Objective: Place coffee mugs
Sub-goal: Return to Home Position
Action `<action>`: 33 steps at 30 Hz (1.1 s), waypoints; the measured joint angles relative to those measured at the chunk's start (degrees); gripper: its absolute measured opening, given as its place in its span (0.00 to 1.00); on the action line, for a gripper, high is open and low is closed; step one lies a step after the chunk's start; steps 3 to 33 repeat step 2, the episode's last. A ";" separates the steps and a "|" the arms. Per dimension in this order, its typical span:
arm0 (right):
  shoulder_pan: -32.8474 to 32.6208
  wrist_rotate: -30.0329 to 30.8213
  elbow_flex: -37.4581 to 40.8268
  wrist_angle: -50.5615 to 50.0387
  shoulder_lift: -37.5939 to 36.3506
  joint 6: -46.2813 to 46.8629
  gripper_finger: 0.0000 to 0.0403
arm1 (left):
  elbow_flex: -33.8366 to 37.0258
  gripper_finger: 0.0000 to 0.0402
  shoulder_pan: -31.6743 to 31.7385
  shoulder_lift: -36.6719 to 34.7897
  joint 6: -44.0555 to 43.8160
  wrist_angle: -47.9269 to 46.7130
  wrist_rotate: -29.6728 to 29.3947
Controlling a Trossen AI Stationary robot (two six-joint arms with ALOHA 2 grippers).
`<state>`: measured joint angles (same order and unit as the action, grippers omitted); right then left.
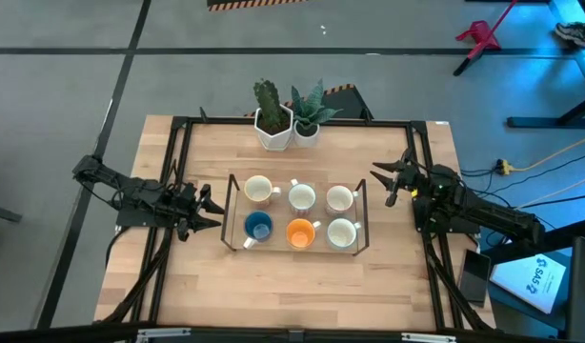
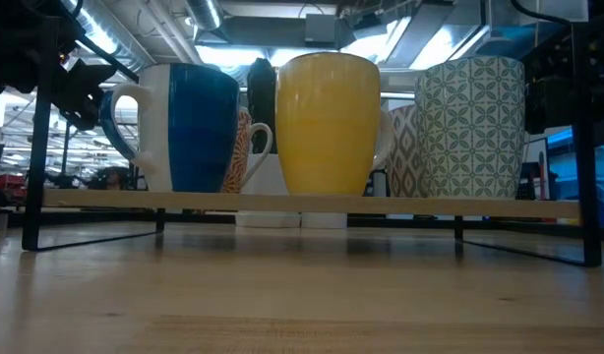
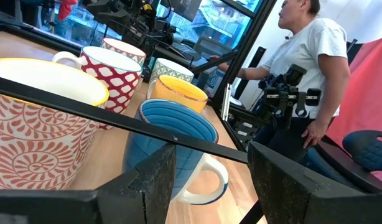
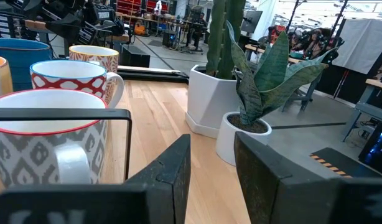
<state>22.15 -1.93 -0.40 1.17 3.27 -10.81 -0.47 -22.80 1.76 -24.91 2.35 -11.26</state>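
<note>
Six mugs stand in two rows on a raised wooden shelf in a black wire frame point(image 1: 361, 191) at the table's middle. The near row holds a blue mug point(image 1: 258, 227), an orange mug point(image 1: 301, 232) and a pale patterned mug point(image 1: 342, 232). Three patterned mugs point(image 1: 302, 197) form the far row. My left gripper point(image 1: 211, 208) is open just left of the frame, level with the blue mug point(image 3: 172, 143), touching nothing. My right gripper point(image 1: 388, 181) is open just right of the frame, near its far right corner, pointing toward the pots.
Two white pots with green plants point(image 1: 285, 119) stand at the table's far edge, behind the frame; they show close in the right wrist view point(image 4: 241, 106). A person in a white shirt point(image 3: 306, 56) stands beyond the table's right side. Bare wood lies near of the frame.
</note>
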 joint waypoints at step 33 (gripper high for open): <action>0.00 -0.01 0.00 -0.01 0.00 -0.02 0.27 | 0.00 0.48 0.01 0.00 0.00 0.00 -0.01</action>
